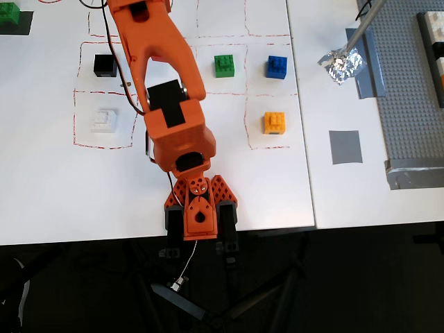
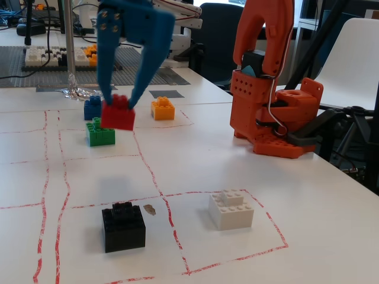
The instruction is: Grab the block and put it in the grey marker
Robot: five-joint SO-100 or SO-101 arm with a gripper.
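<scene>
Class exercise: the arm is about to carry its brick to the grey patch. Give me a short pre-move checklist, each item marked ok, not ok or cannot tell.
1. Red block gripped by the hand: ok.
2. Block lifted clear of the table, seen in the fixed view: ok.
3. Grey marker bare: ok.
4. Block clear of the green brick just behind it: cannot tell.
5. Orange-yellow brick lies between arm and marker, needs height: cannot tell.

Measured from the grey marker (image 1: pixel 345 146) in the overhead view: bare table lies between it and the orange-yellow brick (image 1: pixel 275 122). Crumpled foil (image 1: pixel 341 64) stands above it, and the studded baseplate (image 1: pixel 409 104) walls its right side. Below it the table is bare.
</scene>
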